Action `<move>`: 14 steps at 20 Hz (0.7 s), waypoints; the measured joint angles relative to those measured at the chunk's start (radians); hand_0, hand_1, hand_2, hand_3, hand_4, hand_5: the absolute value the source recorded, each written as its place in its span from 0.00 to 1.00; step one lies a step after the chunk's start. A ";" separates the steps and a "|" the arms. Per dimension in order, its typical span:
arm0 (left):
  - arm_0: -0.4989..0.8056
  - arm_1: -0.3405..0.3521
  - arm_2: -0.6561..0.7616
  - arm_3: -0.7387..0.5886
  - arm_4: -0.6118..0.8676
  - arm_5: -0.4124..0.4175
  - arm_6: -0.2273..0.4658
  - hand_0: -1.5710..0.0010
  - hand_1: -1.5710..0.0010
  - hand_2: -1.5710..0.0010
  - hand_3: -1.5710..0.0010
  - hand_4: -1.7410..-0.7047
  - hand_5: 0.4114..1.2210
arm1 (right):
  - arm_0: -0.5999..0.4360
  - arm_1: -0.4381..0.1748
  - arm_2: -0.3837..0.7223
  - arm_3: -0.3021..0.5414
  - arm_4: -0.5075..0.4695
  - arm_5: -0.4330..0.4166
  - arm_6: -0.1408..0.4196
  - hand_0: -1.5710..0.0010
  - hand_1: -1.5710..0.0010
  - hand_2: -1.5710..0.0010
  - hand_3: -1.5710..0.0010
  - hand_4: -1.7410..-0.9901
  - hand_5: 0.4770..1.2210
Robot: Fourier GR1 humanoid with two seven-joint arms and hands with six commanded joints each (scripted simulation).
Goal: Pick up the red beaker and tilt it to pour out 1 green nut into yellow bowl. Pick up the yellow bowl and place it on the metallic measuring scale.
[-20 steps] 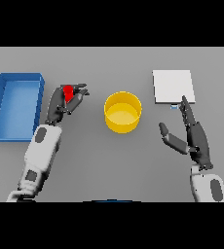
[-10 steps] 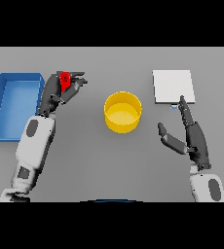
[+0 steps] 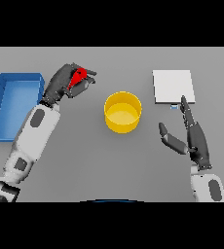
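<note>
bowl mid-table, tray far left, scale right, beaker between tray and bowl

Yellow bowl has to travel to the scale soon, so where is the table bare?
Bare grey table lies between the yellow bowl and scale, and before the bowl. The right hand crowds the scale's near edge; the left hand holds the red beaker beside the blue bin.

red beaker: mostly hidden by left hand | nut: too small to tell
</note>
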 measured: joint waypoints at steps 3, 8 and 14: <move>-0.051 0.033 -0.097 -0.001 -0.089 -0.030 0.072 0.00 0.00 0.00 0.00 0.00 0.89 | 0.006 -0.001 0.011 -0.021 -0.002 0.014 0.015 1.00 1.00 1.00 1.00 0.75 0.26; -0.153 0.072 -0.275 0.027 -0.269 -0.083 0.143 0.00 0.00 0.00 0.00 0.00 0.95 | 0.005 0.005 0.005 -0.019 -0.018 0.019 0.019 1.00 1.00 1.00 1.00 0.74 0.26; -0.273 0.095 -0.463 0.099 -0.441 -0.204 0.161 0.00 0.00 0.00 0.12 0.03 0.99 | 0.016 0.019 0.012 -0.026 -0.022 0.020 0.034 1.00 1.00 1.00 1.00 0.73 0.26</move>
